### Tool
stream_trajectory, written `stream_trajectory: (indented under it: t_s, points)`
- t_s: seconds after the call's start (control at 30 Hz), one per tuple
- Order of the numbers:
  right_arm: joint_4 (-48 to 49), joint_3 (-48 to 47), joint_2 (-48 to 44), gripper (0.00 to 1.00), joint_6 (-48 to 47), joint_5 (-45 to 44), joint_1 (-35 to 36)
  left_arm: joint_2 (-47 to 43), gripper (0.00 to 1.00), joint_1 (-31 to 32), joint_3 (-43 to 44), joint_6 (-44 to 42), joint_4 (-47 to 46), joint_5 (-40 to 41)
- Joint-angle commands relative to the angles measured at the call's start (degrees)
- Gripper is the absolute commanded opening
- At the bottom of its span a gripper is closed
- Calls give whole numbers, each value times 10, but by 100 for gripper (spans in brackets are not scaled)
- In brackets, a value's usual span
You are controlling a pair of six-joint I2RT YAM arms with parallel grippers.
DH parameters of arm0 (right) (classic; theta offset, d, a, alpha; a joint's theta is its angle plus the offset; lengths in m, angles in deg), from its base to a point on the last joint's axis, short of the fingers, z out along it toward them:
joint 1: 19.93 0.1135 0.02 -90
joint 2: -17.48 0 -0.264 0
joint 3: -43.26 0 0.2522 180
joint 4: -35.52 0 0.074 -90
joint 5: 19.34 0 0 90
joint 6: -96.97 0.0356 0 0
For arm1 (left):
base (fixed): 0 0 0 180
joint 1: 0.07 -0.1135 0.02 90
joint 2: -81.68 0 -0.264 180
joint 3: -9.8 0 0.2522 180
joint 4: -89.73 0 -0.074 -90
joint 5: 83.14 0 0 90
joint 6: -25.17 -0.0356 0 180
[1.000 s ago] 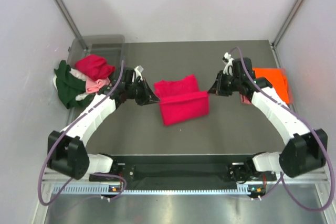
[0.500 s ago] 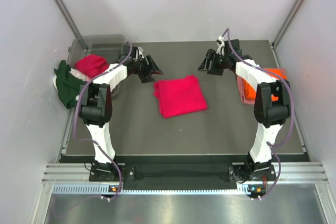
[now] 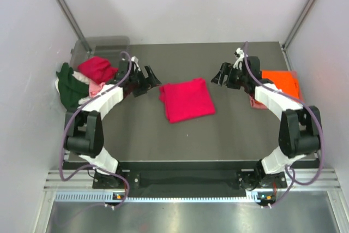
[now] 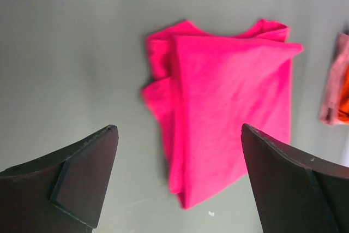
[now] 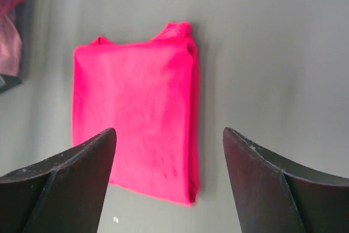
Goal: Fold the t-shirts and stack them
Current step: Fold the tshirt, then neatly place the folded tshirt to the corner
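We note the folded crimson t-shirt [image 3: 187,100] lying flat mid-tabletop [image 3: 163,140], between both arms. Left pincer [image 3: 152,78] and right pincer [image 3: 218,76] gape wide, holding nothing; the fold looks finished. Orange t-shirt [image 3: 281,83] at right probably marks the stack; the unfolded heap [image 3: 76,83] lies left.

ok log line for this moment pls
left gripper: open, empty | right gripper: open, empty | red t-shirt: folded, flat, middle of table, untouched | orange t-shirt: flat at right edge
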Motion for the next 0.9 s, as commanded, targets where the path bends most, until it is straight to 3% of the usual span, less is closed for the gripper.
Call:
stream_trajectory:
  t_s: [0.0,0.1,0.2,0.33,0.37,0.67,0.87]
  points:
    - [128,85,-95,79,-33,-60,5,-73,99,3,-91,-24,-102,94]
    - [61,76,-116,77,-85,-96,5,-100,99,3,-168,-26,-166,115]
    - [-70,45,-112,70,-124,-168,4,-135,97,4,-223,-14,-226,94]
    - [-103,50,-115,65,-143,-308,7,-157,95,6,-284,16,-278,98]
    - [-105,51,-111,64,-144,-366,9,-158,94,6,-284,20,-277,97]
    - [-228,-64,47,49,-149,-617,54,-166,91,15,-291,33,-288,98]
    - [-268,-124,136,45,-148,-705,74,-156,91,15,-286,34,-283,95]
